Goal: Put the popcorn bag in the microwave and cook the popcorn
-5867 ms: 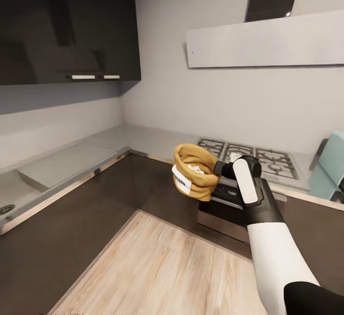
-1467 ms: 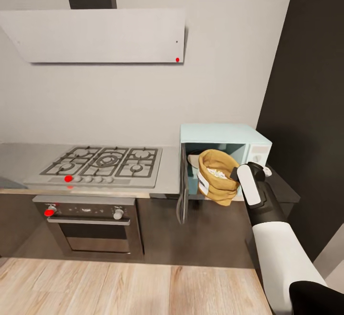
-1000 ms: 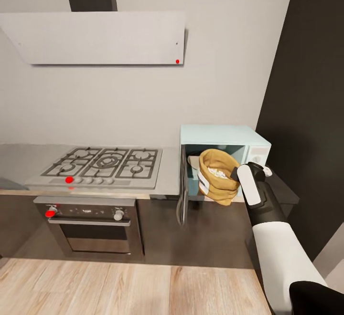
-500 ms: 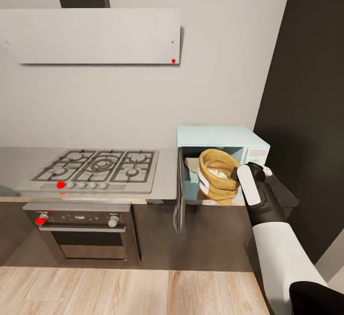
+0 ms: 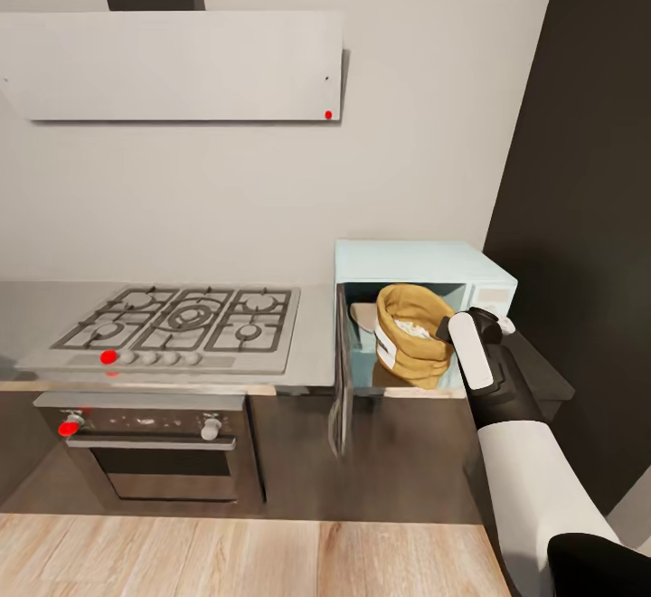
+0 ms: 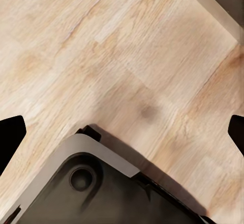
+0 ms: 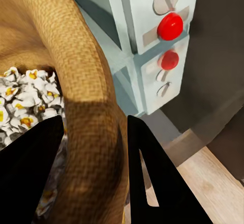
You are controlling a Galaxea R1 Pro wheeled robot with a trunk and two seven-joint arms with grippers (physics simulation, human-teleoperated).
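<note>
The right gripper [image 5: 445, 333] pinches the rolled rim of the popcorn bag [image 5: 411, 333], holding it in the mouth of the open microwave [image 5: 425, 262]. White popcorn [image 7: 25, 96] shows inside the bag. The microwave door [image 5: 342, 371] hangs open toward the stove [image 5: 176, 326], which sits on the countertop [image 5: 312, 344] above an oven [image 5: 149, 439]. The bag's white label [image 5: 387, 348] is too small to read. The left gripper [image 6: 122, 132] is spread wide, empty, over the wood floor [image 6: 122, 46].
</note>
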